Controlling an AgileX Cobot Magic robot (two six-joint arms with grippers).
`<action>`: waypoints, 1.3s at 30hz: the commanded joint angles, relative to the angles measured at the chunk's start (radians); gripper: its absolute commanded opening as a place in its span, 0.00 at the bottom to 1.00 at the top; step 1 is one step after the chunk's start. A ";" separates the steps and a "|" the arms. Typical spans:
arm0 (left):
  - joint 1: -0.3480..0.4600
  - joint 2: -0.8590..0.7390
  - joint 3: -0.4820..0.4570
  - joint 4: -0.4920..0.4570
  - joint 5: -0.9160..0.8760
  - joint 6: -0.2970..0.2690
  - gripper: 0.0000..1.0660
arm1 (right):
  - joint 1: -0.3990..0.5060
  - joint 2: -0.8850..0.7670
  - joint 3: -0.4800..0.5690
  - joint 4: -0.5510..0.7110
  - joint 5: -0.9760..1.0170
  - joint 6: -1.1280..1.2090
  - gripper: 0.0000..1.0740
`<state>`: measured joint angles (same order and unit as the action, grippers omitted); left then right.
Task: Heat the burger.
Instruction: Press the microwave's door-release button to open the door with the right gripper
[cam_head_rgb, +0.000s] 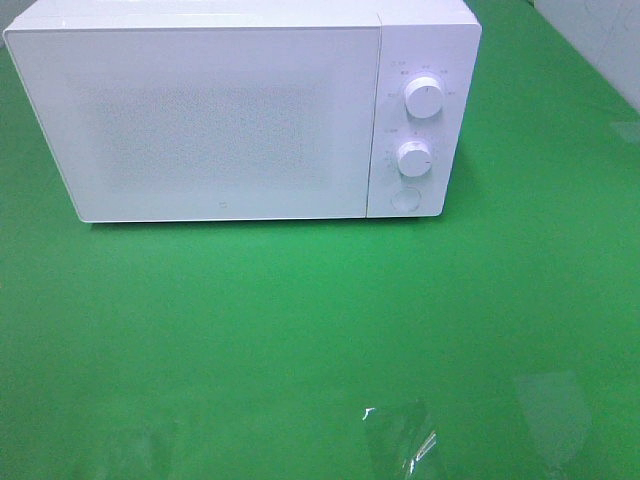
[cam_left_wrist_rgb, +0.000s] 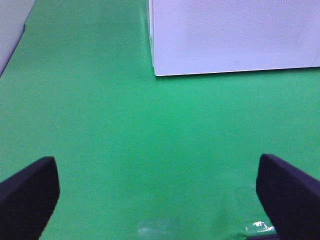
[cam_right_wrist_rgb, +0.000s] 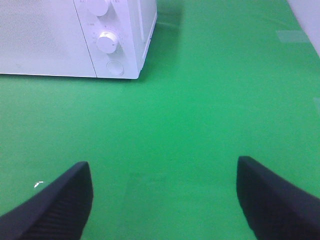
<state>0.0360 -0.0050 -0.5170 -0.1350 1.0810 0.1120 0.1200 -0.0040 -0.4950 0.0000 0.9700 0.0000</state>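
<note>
The burger appears in none of the three views, so its location cannot be determined. The only enclosure present is the white box-shaped microwave oven (cam_head_rgb: 220, 120). Its frosted white door (cam_head_rgb: 200, 125) is shut and opaque, and nothing behind it can be made out.

The microwave oven stands upright at the far side of the glossy green table surface (cam_head_rgb: 300, 330). To the right of the door, its control panel carries three parts in a vertical row:
- upper round white knob (cam_head_rgb: 424, 98)
- lower round white knob (cam_head_rgb: 413, 158)
- round white button (cam_head_rgb: 404, 199), just below the lower knob

A patch of bright glare (cam_head_rgb: 400, 440) lies on the table surface near its front edge.

The left gripper (cam_left_wrist_rgb: 159, 192) hangs over bare green surface. Its two black fingers (cam_left_wrist_rgb: 30, 192) stand wide apart with nothing between them. The left front corner of the microwave oven (cam_left_wrist_rgb: 235, 35) lies ahead of it, well apart.

The right gripper (cam_right_wrist_rgb: 165, 197) also hangs over bare green surface. Its two black textured fingers (cam_right_wrist_rgb: 65, 200) are spread with nothing held between them. Ahead of it are the control-panel end of the microwave oven (cam_right_wrist_rgb: 50, 40), the lower knob (cam_right_wrist_rgb: 107, 42) and the button (cam_right_wrist_rgb: 115, 67), well apart from the fingers.

Neither gripper touches the microwave oven.
</note>
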 joint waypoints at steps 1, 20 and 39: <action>0.002 -0.018 0.001 -0.001 -0.012 -0.003 0.94 | -0.004 0.015 -0.037 0.006 -0.027 0.000 0.71; 0.002 -0.018 0.001 -0.001 -0.012 -0.003 0.94 | -0.004 0.410 0.017 0.000 -0.459 0.000 0.71; 0.002 -0.018 0.001 -0.001 -0.012 -0.003 0.94 | -0.004 0.788 0.020 -0.024 -0.902 0.000 0.71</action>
<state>0.0360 -0.0050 -0.5170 -0.1350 1.0810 0.1120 0.1200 0.7830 -0.4770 -0.0170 0.1080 0.0000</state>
